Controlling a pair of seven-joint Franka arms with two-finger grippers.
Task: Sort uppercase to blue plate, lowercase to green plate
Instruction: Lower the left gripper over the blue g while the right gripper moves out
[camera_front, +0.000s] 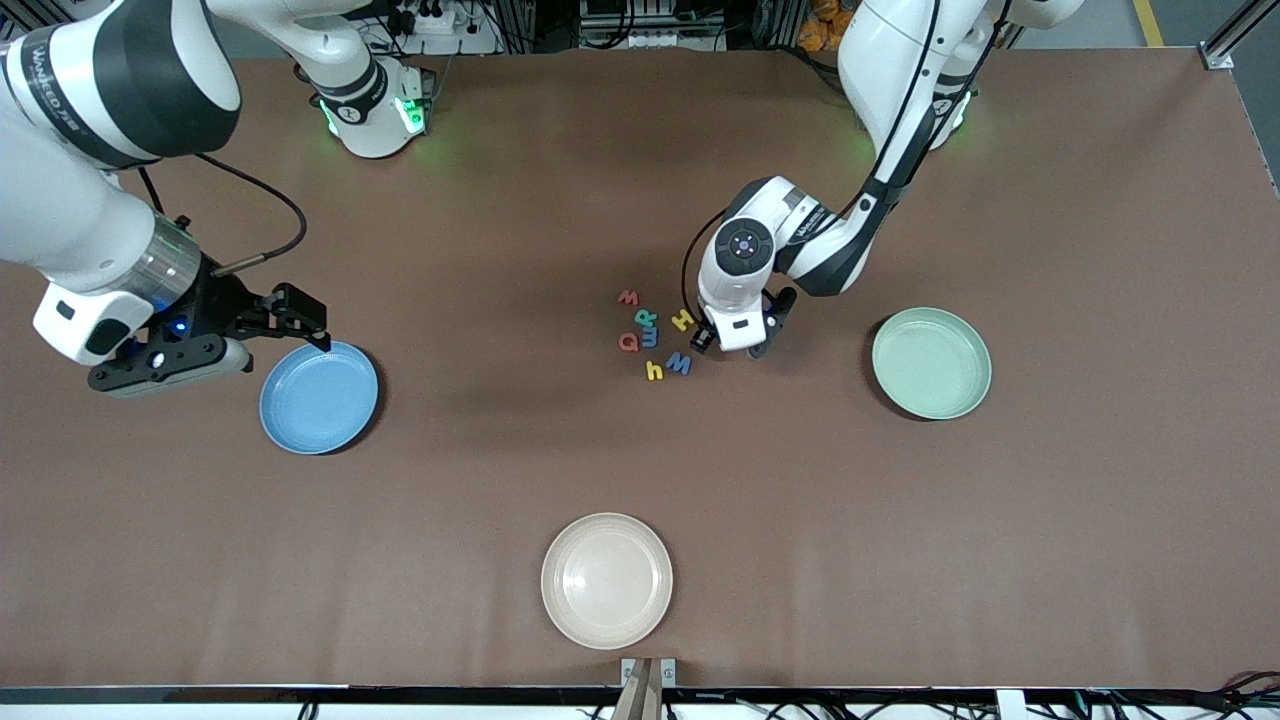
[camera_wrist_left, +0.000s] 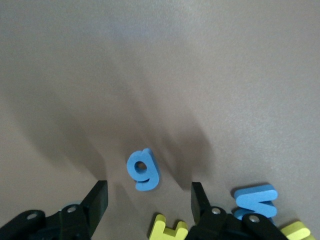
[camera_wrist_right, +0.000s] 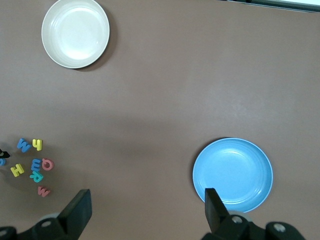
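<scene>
1. Down at the middle of the brown desk (camera_front: 640, 180), the left pincer (camera_front: 735, 345) hangs low at the edge of a cluster of small foam letters. Its two black fingers (camera_wrist_left: 95, 205) stand apart, partly spread, with the blue g (camera_wrist_left: 143, 169) lying flat on the desk between them. Neither finger touches the letter, and nothing is gripped.
2. Just beside that pincer, in the left wrist view, lie the yellow H (camera_wrist_left: 167, 231) and the blue W (camera_wrist_left: 256, 201), both flat on the desk.
3. From the front view, the cluster holds the small red w (camera_front: 627, 297), the teal R (camera_front: 646, 318), the blue m (camera_front: 650, 338), the red Q (camera_front: 628, 342), and the yellow h (camera_front: 654, 370), which lies nearest the front camera. None of the letters is on a plate.
4. The right pincer (camera_front: 300, 315) hovers at the rim of the blue plate (camera_front: 318, 398), toward the right arm's end of the desk. Its fingers (camera_wrist_right: 77, 212) are spread wide and hold nothing; this arm waits.
5. The green plate (camera_front: 931, 363) sits toward the left arm's end of the desk, well apart from the letters.
6. A cream plate (camera_front: 606, 580) lies nearest the front camera.
</scene>
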